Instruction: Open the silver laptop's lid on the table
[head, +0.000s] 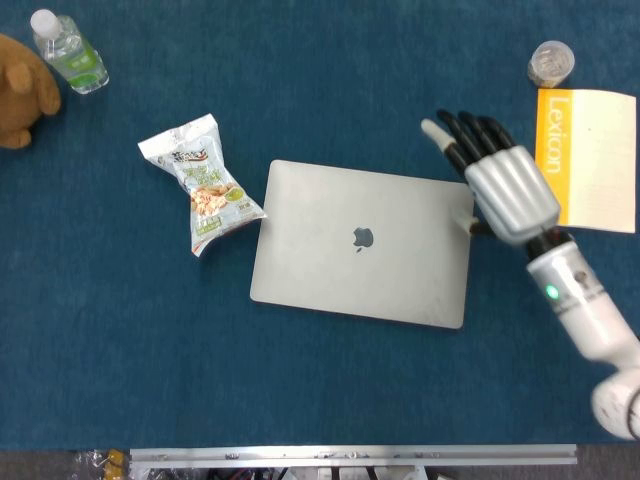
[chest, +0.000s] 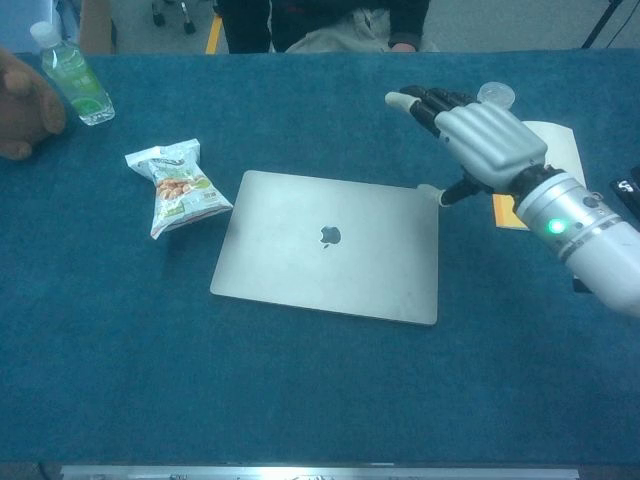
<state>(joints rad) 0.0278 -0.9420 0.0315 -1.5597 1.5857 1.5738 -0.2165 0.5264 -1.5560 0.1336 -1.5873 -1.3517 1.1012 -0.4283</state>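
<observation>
While closed, laptop (head: 362, 242): flat on bench (head: 330, 380).
Right robot hand (head: 497, 178): fingers spread, empty, at laptop's far-right corner.

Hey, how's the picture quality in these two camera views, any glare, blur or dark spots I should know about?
Head view: even overhead light, the silver laptop sharp with a matte sheen and no hard glare; the right hand is slightly soft. Chest view: dimmer and bluer, the laptop's lid evenly lit, the hand's back catching light, a green lamp glowing at the wrist.
</observation>
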